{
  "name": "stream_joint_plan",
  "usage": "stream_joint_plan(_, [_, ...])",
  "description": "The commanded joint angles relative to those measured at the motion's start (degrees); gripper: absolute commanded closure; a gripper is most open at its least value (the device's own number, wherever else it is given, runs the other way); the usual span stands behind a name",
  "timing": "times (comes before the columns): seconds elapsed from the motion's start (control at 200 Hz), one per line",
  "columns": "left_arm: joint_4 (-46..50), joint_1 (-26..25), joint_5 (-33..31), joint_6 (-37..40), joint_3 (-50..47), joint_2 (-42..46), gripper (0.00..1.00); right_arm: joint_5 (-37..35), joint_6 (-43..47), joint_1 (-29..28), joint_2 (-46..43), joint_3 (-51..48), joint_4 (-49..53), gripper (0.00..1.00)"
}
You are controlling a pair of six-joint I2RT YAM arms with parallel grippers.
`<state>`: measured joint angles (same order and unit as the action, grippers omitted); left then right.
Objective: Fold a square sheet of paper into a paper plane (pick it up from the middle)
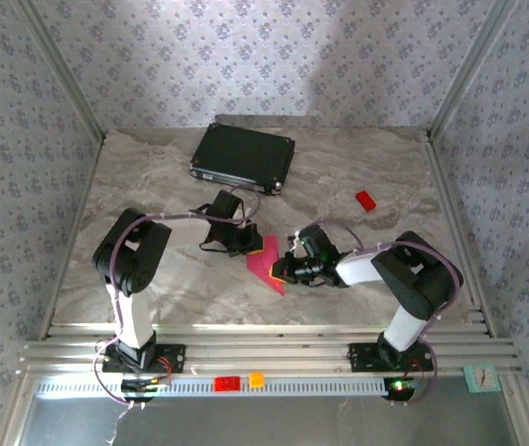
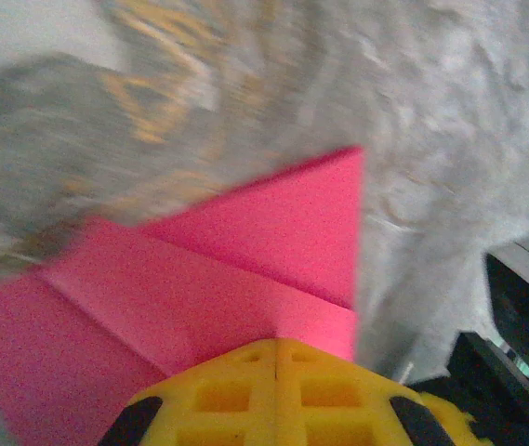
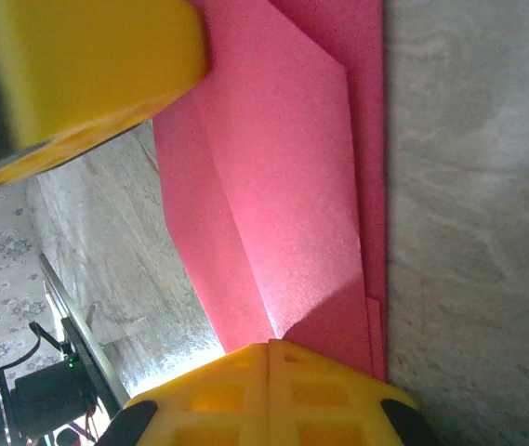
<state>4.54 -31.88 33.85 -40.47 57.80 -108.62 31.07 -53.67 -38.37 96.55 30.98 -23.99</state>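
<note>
Near the middle of the table (image 1: 152,177), the creased square sheet of paper (image 1: 266,261) was kept in place by the right gripper while the left gripper's shut fingers pressed and slid on top of it, so it could be torn or mis-creased if pressed unevenly.

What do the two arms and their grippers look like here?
The left arm and right arm are black, each with a white link above its base and thin lilac cables looped alongside. The left gripper and right gripper have yellow fingers moulded with a grid of square recesses.
</note>
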Motion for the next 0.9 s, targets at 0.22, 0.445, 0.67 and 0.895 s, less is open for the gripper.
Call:
stream_joint_plan(0.22, [2.8, 8.1, -2.1, 4.0, 4.0, -3.9, 1.00, -5.0, -0.4, -0.3, 3.0, -4.2, 14.2, 1.00])
stream_joint_plan(0.445, [8.2, 9.7, -3.1, 4.4, 7.9, -4.0, 1.00, -4.8, -0.4, -0.3, 3.2, -4.1, 14.2, 1.00])
stream_joint_plan(0.67, [8.2, 9.4, -3.6, 2.7, 5.8, 3.1, 1.00, -4.8, -0.3, -0.4, 3.2, -3.9, 14.5, 1.00])
stream_joint_plan(0.895, [5.3, 3.4, 0.3, 3.3, 3.4, 6.3, 1.00, -4.9, -0.4, -0.4, 2.9, -3.7, 14.7, 1.00])
